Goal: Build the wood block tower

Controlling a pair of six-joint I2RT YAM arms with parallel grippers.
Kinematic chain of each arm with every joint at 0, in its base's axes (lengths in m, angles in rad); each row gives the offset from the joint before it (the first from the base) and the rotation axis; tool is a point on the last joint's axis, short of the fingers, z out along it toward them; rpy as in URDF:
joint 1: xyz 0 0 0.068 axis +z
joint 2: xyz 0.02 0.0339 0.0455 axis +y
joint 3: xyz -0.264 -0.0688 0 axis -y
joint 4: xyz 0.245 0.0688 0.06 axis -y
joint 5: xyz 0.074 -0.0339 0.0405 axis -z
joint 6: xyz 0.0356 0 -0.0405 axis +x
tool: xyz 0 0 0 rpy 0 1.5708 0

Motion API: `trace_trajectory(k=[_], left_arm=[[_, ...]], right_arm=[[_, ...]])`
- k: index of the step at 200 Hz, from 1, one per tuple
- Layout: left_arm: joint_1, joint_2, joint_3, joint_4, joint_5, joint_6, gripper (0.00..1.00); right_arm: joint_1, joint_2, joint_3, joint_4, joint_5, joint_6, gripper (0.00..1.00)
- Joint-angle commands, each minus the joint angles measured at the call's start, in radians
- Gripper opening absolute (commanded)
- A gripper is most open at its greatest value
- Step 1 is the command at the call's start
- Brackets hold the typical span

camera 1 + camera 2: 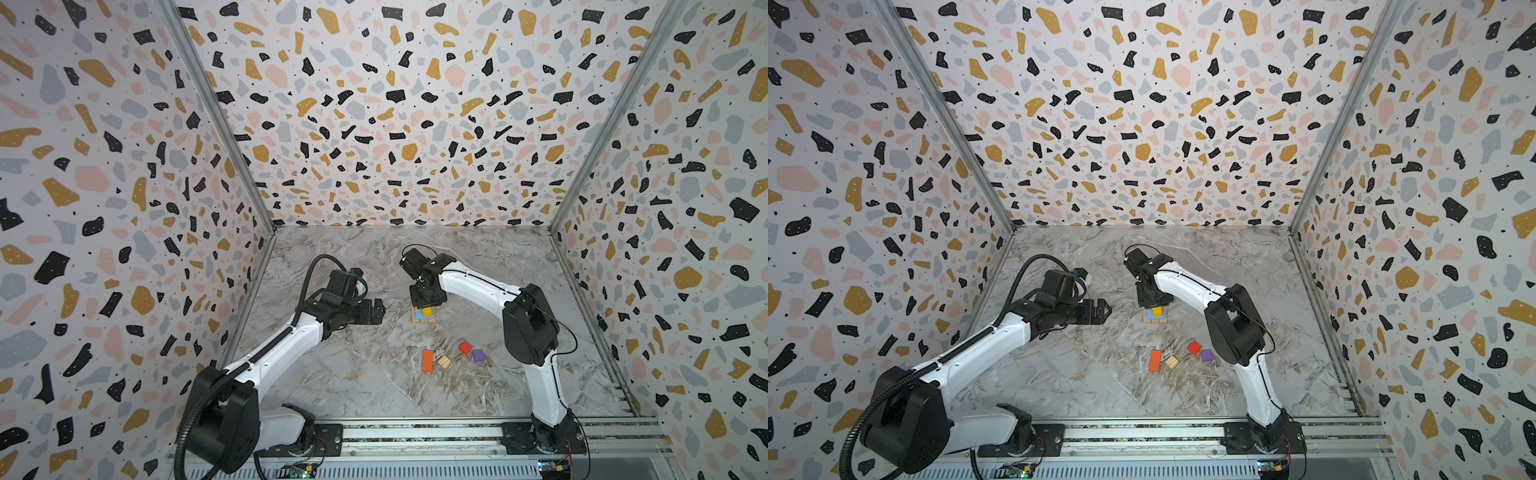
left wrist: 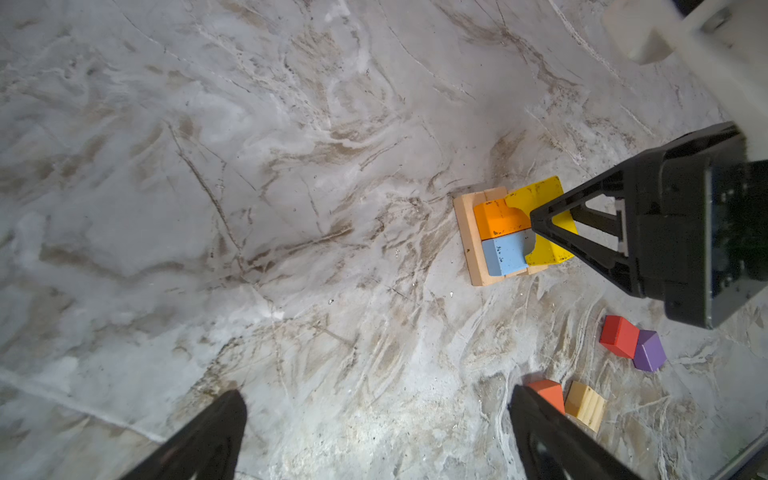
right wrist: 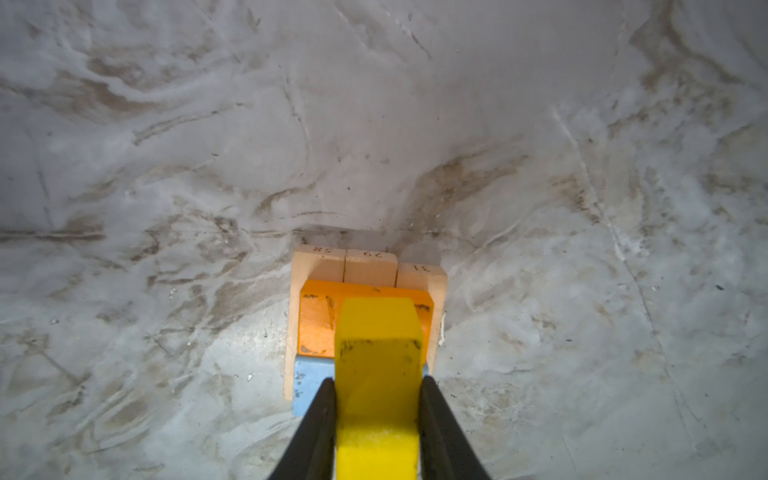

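Observation:
The tower [image 1: 420, 319] stands mid-table: three tan blocks [image 3: 370, 266] side by side as the base, with an orange block [image 3: 318, 320] and a blue block [image 3: 309, 382] on them. My right gripper [image 3: 378, 380] is shut on a yellow block [image 3: 378, 332] that lies crosswise over the orange and blue ones; whether it rests on them I cannot tell. To the left of the tower my left gripper [image 2: 378, 397] hangs open and empty over bare table. An orange oblong [image 1: 427, 360], a tan cube [image 1: 444, 362], a red cube [image 1: 465, 347] and a purple cube [image 1: 478, 355] lie loose nearer the front.
Patterned walls [image 1: 232, 166] close in the marble table [image 1: 353, 374] on three sides. A metal rail [image 1: 415, 434] carrying both arm bases runs along the front edge. The right arm's elbow [image 1: 530, 324] hangs just right of the loose cubes.

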Motion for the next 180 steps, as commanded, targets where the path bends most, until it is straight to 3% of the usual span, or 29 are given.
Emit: trace_trajectory(k=[1,60,180], left_arm=[[0.008,-0.017,0.000,0.021,0.017,0.017,1.00],[0.009,-0.020,0.000,0.025,0.036,0.022,1.00],[0.014,-0.014,-0.003,0.024,0.030,0.020,1.00]], right_arm=[[0.005,-0.006,0.055,-0.061,0.030,0.026,0.24],[0.016,-0.002,0.065,-0.084,0.042,0.098,0.24],[0.022,0.016,0.077,-0.066,0.030,0.115,0.24]])
